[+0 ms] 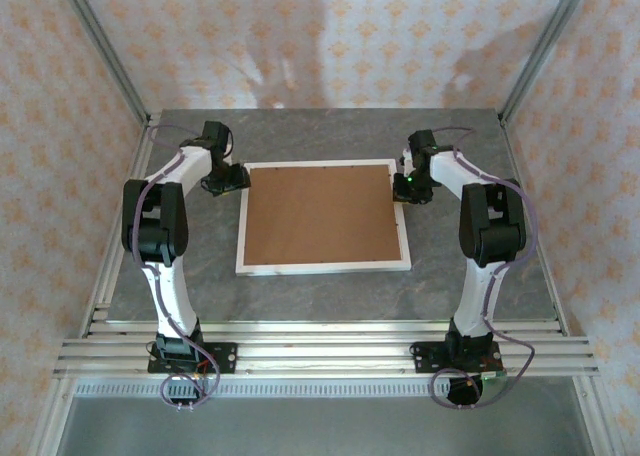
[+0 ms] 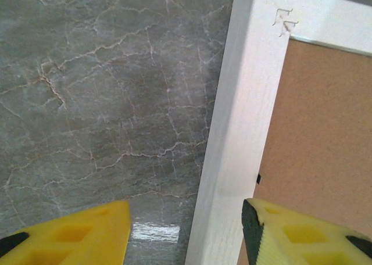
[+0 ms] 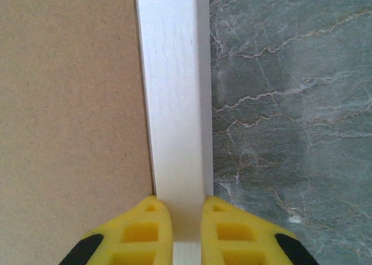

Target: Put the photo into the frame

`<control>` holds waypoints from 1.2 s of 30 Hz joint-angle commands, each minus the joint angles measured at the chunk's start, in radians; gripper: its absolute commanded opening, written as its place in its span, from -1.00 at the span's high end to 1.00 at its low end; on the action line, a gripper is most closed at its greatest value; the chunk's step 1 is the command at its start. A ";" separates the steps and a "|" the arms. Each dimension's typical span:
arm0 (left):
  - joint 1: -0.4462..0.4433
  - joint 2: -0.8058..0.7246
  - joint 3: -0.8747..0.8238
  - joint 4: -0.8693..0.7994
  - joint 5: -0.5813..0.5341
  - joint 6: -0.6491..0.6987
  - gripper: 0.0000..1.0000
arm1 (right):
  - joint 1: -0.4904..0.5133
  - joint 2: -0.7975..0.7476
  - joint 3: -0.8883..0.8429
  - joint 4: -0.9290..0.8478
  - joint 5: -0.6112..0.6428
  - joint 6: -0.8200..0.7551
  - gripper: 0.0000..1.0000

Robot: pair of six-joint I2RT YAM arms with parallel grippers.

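On the grey table (image 1: 300, 298), the right gripper (image 3: 179, 210) is pinching the frame (image 1: 322, 267) while the left gripper (image 2: 186, 211) is gaping astride it, so one-sided lifting could twist it.

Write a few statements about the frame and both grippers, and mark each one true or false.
1. The right gripper is closed on the right border of the frame. True.
2. The left gripper is clamped on the frame. False: its fingers stand apart, astride the left border near a corner.
3. A brown board fills the frame's opening. True.
4. The frame stands upright on the table. False: it lies flat.
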 commanded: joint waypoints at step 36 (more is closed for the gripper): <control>-0.007 0.118 0.065 -0.063 0.014 0.027 -0.09 | 0.004 0.079 0.008 -0.035 0.021 -0.017 0.75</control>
